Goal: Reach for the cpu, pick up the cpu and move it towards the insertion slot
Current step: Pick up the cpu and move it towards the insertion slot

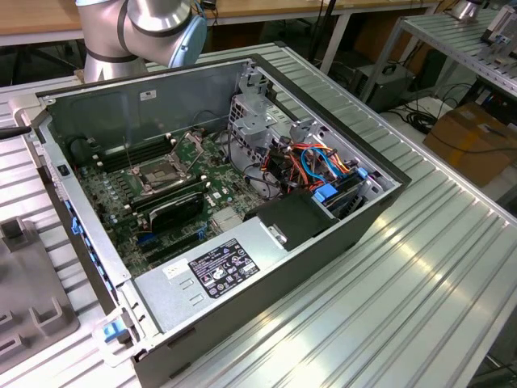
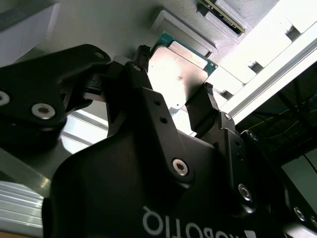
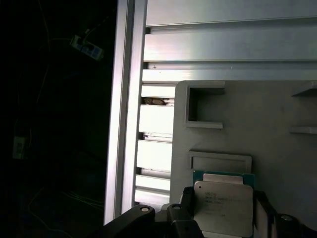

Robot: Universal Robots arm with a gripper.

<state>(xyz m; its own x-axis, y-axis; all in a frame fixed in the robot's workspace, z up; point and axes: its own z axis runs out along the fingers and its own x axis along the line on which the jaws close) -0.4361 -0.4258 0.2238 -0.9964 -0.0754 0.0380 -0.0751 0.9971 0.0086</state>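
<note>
The cpu (image 3: 223, 206) is a flat pale silver square on a green board, lying at a grey holder plate (image 3: 277, 124) on the ribbed aluminium table. In both wrist views my gripper (image 3: 223, 210) straddles it, black fingers (image 3: 187, 198) pressed against two opposite edges, shut on the cpu (image 2: 178, 74). I cannot tell whether the chip is clear of the plate. The insertion slot (image 1: 157, 174), a silver-framed socket with a dark centre, sits on the motherboard inside the open computer case (image 1: 242, 307) in the exterior view. The arm's grey and blue joint (image 1: 153, 24) stands behind the case.
Inside the case are black memory slots (image 1: 121, 153), a black ribbed block (image 1: 174, 212), a drive cage with orange and blue cables (image 1: 319, 166) and a labelled power supply (image 1: 218, 271). A grey moulded fixture (image 1: 32, 299) lies at the exterior view's left. The table edge (image 3: 124, 124) drops into darkness.
</note>
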